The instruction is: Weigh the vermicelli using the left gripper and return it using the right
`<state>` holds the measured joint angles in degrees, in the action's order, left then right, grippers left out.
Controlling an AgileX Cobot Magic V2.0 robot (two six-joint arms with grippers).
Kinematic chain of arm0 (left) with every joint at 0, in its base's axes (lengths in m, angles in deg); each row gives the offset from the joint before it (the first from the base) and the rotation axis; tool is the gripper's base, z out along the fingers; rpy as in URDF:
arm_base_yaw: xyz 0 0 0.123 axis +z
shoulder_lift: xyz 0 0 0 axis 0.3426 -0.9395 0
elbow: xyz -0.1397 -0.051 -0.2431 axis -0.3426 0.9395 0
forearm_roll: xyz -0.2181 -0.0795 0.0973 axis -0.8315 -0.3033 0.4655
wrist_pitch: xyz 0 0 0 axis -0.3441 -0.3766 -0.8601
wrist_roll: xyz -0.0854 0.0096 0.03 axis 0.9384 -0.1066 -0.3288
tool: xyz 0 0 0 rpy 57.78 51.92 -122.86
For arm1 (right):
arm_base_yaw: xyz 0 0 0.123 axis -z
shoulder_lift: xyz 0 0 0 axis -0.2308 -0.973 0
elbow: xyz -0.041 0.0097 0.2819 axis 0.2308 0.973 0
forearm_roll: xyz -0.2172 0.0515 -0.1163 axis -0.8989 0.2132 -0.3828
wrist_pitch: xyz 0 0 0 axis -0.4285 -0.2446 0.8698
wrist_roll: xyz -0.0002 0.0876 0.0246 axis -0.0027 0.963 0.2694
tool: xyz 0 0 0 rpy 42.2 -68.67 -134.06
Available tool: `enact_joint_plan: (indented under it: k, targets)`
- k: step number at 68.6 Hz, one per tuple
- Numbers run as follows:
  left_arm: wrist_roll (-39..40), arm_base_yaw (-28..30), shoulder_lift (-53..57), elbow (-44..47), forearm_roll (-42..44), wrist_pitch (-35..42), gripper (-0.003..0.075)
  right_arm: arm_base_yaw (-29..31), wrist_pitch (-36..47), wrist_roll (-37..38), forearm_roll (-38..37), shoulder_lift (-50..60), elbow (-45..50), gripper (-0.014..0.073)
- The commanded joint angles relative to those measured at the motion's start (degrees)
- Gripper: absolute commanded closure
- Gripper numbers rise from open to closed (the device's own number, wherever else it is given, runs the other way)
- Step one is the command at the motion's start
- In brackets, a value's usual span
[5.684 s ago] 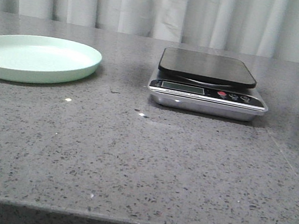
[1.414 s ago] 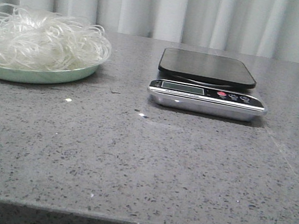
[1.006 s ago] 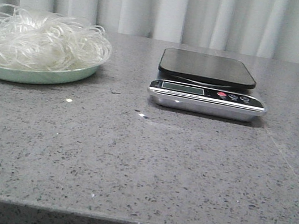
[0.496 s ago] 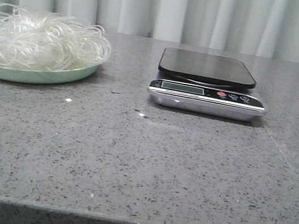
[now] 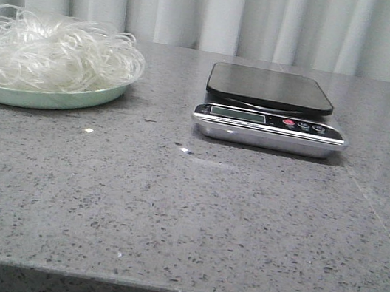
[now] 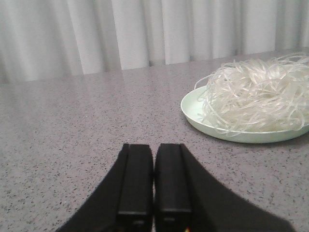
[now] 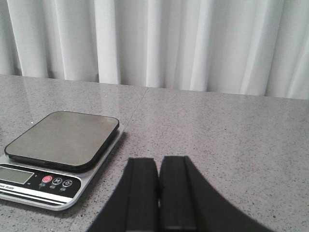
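Note:
The vermicelli (image 5: 53,51) is a fluffy heap of whitish looping strands on a pale green plate (image 5: 45,98) at the far left of the table; the left wrist view shows the vermicelli (image 6: 258,96) and the plate (image 6: 190,108) too. A kitchen scale (image 5: 270,110) with a bare black platform stands mid-table, and the scale (image 7: 58,145) also shows in the right wrist view. My left gripper (image 6: 154,147) is shut and holds nothing, low over the table, short of the plate. Beside the scale, my right gripper (image 7: 158,162) is shut with nothing in it. Neither gripper shows in the front view.
The grey speckled table (image 5: 184,212) ends at a front edge near the bottom of the front view. A white curtain (image 5: 276,17) hangs behind it. A seam in the tabletop (image 5: 381,222) runs along the right side.
In the oldest frame the plate lay bare, with a blur of vermicelli at the top edge. From 1.4 s ago the vermicelli rests on the plate. Nothing has moved since.

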<state>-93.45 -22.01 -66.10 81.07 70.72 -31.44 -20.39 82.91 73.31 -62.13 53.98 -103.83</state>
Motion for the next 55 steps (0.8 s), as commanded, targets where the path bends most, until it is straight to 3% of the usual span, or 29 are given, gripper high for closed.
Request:
enact_joint_plan:
  k: [1, 28, 44, 55]
  targets:
    - [0.62, 0.12, 1.12, 0.38, -0.42, 4.37, 0.0584, 0.24, 4.27, 0.00, -0.52, -0.28, -1.05, 0.0442]
    - [0.62, 0.12, 1.12, 0.38, -0.42, 4.37, 0.0584, 9.77, 3.62, 1.34, -0.45, 11.88, 8.53, 0.0442]
    - [0.62, 0.12, 1.12, 0.38, -0.42, 4.37, 0.0584, 10.23, 4.42, 1.40, -0.45, 21.65, 16.39, 0.0442]
    - [0.62, 0.12, 1.12, 0.38, -0.42, 4.37, 0.0584, 10.17, 2.26, 1.40, -0.45, 21.27, 16.17, 0.0442]
